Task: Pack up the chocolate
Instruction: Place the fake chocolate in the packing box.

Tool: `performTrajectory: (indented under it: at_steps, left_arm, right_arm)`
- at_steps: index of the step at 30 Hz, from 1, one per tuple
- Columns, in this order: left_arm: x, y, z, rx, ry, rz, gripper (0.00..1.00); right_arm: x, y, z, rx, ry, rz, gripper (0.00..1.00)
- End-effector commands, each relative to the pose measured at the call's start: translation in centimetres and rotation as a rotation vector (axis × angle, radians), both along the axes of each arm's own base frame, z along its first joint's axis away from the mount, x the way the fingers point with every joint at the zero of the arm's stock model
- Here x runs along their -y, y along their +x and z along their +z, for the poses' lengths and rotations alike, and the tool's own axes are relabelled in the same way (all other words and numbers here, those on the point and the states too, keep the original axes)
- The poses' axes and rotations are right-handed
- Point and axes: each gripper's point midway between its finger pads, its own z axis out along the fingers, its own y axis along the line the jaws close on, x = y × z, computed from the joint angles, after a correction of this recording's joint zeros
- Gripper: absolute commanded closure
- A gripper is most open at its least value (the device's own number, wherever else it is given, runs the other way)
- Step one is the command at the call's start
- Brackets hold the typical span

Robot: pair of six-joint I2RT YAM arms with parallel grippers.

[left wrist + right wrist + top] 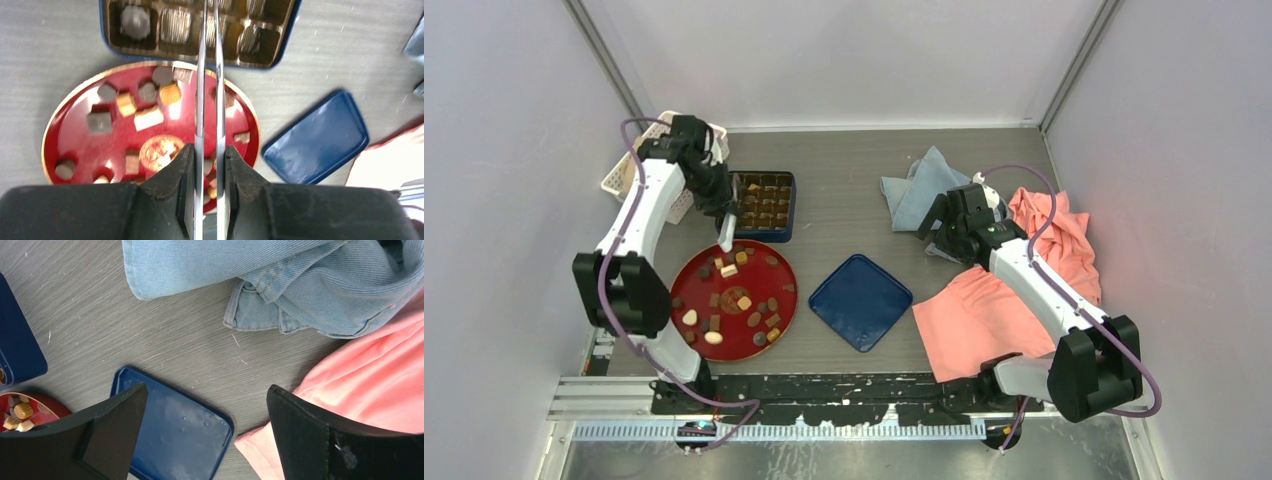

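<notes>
Several chocolate pieces (729, 270), dark brown, tan and cream, lie scattered on the round red plate (759, 278); they also show in the left wrist view (148, 118) on the plate (75, 130). A dark blue box (764, 205) with a brown cavity tray stands behind the plate and holds several pieces (135, 21). My left gripper (210, 150) is shut on metal tongs (200, 90), above the plate's far rim (722, 215). The tongs' tips run out of the top of the wrist view. My right gripper (207, 395) is open and empty, above the table by the cloths (944, 230).
The box's blue lid (861, 300) lies flat right of the plate (175, 435). A white basket (639, 170) stands at the back left. A denim cloth (919, 190) and pink cloths (984, 310) cover the right side.
</notes>
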Motion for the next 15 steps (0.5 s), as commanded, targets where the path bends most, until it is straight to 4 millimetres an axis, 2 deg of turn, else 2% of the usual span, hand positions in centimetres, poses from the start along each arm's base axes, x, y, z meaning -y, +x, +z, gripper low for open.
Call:
performTrajectory:
  at_steps: [1, 6, 10, 15]
  left_arm:
    - [-0.3, -5.1, 1.2, -0.008, 0.099, -0.065, 1.00]
    - [0.6, -11.9, -0.4, -0.114, 0.156, -0.109, 0.99]
    - [2.2, -15.8, -0.7, -0.126, 0.121, -0.106, 0.98]
    - [3.0, -20.3, -1.4, -0.212, 0.121, -0.147, 0.93]
  right_arm:
    - [-0.4, 1.0, 1.7, 0.059, 0.012, 0.008, 0.06]
    - [-0.6, 1.0, 1.3, 0.050, 0.014, 0.012, 0.06]
    - [-0.8, 1.1, 1.0, 0.038, 0.020, 0.013, 0.06]
    - [-0.9, 1.4, 1.3, 0.046, 0.021, 0.019, 0.06]
